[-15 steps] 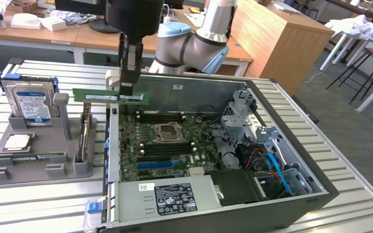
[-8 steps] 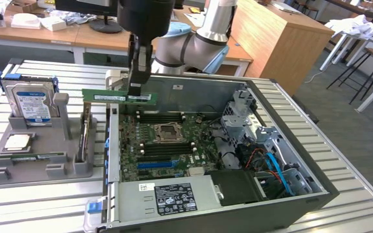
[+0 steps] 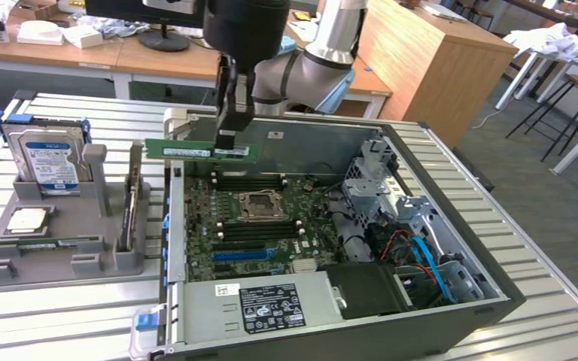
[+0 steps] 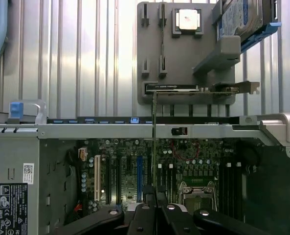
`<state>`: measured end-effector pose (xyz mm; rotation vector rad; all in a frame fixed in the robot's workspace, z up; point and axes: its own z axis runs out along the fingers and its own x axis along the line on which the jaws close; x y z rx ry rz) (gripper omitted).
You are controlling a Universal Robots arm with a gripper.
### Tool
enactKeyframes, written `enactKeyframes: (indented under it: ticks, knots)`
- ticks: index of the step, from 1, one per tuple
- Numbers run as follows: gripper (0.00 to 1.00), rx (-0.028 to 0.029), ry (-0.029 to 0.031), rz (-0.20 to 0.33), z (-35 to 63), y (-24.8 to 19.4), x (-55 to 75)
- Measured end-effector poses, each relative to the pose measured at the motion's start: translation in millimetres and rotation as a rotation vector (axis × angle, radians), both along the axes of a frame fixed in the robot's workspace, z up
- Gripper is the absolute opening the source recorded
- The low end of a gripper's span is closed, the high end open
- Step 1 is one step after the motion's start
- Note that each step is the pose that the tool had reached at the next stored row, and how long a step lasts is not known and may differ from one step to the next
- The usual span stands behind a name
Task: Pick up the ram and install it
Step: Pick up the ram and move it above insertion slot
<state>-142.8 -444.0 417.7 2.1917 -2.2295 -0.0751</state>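
Clearly, we have the ram [image 3: 193,150] pinched toward 1 end between the jaws, hanging level above the open computer case [image 3: 309,143], over the motherboard [image 3: 201,226]. We judge it light, stiff, fragile: best held by its board edges, never its chips.

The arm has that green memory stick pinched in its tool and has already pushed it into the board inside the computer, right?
Not quite. The tool does have the green memory stick pinched, but it is not in the board: the exterior view shows the stick held in the air above the rim of the open computer.
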Motion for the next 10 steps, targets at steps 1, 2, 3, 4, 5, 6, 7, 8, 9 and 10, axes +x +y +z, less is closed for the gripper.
enactKeyframes:
  ticks: [1, 2, 3, 4, 5, 6, 7, 8, 9, 10]
  knots:
    - [0.11, -0.0001, 0.0, 0.0, 0.0, 0.0, 2.3]
    - [0.11, -0.0001, 0.0001, 0.0, 0.0, 0.0, 4.3]
    - [0.11, 0.0, 0.0, 0.0, -0.1, 0.0, 6.2]
    - [0.11, -0.0001, 0.0001, 0.0, -0.2, 0.0, 8.4]
    - [0.11, -0.0001, 0.0, 0.0, -0.2, 0.0, 10.2]
    - [0.11, 0.0, 0.0, 0.0, -0.3, 0.0, 12.0]
    - [0.11, 0.0, 0.0, 0.0, -0.4, 0.0, 13.8]
    - [0.11, -0.0001, 0.0001, 0.0, -0.4, 0.0, 15.5]
    - [0.11, -0.0001, 0.0001, 0.0, -0.5, 0.0, 17.4]
    - [0.11, -0.0001, 0.0001, 0.0, -0.5, 0.0, 19.3]
